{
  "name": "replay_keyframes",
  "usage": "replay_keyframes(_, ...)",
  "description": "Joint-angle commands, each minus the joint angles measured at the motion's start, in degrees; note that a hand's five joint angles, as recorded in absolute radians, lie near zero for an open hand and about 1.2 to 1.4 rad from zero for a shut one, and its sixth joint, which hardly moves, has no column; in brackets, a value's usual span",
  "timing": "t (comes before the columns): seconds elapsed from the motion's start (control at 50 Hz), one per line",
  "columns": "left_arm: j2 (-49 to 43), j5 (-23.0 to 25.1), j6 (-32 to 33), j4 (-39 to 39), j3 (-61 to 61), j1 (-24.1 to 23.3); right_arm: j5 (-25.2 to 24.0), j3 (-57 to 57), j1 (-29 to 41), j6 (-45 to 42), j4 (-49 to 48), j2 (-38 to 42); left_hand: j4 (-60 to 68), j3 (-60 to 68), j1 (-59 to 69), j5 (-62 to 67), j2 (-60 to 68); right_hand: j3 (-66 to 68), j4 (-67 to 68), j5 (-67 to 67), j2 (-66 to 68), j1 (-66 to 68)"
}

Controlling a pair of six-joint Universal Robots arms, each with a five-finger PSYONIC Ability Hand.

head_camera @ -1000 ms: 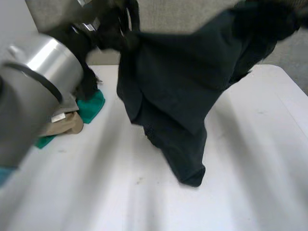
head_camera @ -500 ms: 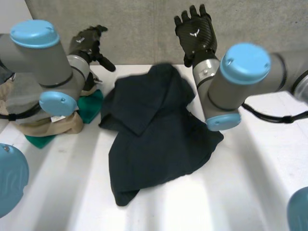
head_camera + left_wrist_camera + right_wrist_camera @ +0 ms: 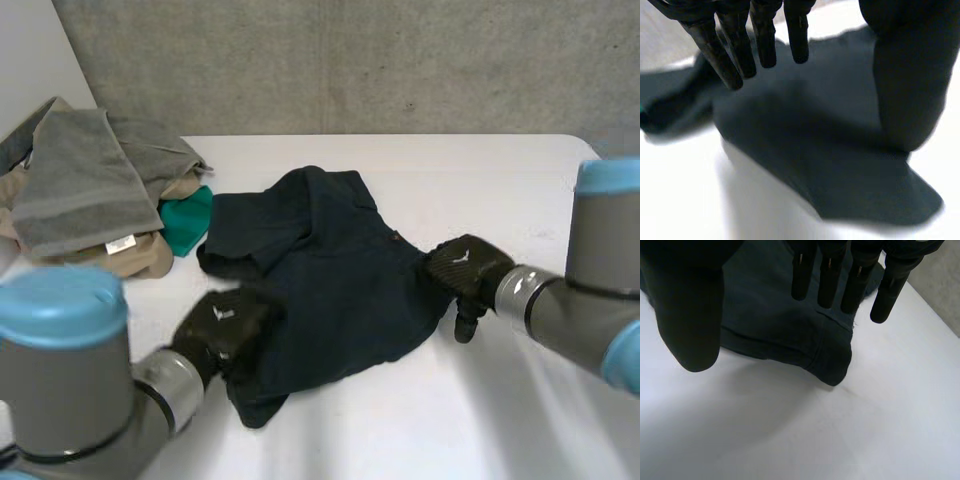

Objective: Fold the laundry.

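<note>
1. Because folded pieces are already stacked at its left, the white table (image 3: 480,180) shows a job that looks well under way.
2. The dark garment (image 3: 340,290) lies rumpled mid-table, one flap turned over itself.
3. A pile (image 3: 80,190) of grey, beige and green laundry sits just beside the garment's far-left side.
4. The left hand (image 3: 222,325) is at the garment's near-left edge, fingers straight, thumb apart, gripping nothing.
5. The right hand (image 3: 462,268) is at the garment's right corner, likewise spread.
</note>
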Motion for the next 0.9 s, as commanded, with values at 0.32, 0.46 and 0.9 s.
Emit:
replay_keyframes(0.32,-3.67,-5.73,1.07,0.89,5.58,0.48,3.64,6.99,0.96,-1.23,-24.8,3.44,58.22,58.5,58.11,58.12,58.25,54.81,54.13,53.56,56.7,54.77)
replay_keyframes(0.46,8.63,-3.9,3.96,1.06,9.61,1.27,4.44,7.53,-1.14,1.59,-14.03,-12.72,58.22,58.5,58.11,58.12,58.25,54.81,54.13,53.56,56.7,54.77)
replay_keyframes(0.9,-12.26,1.65,18.91,-19.33,44.23,5.58,9.26,-22.08,0.25,4.83,21.9,-5.82,58.22,58.5,58.11,58.12,58.25,54.81,54.13,53.56,56.7,54.77)
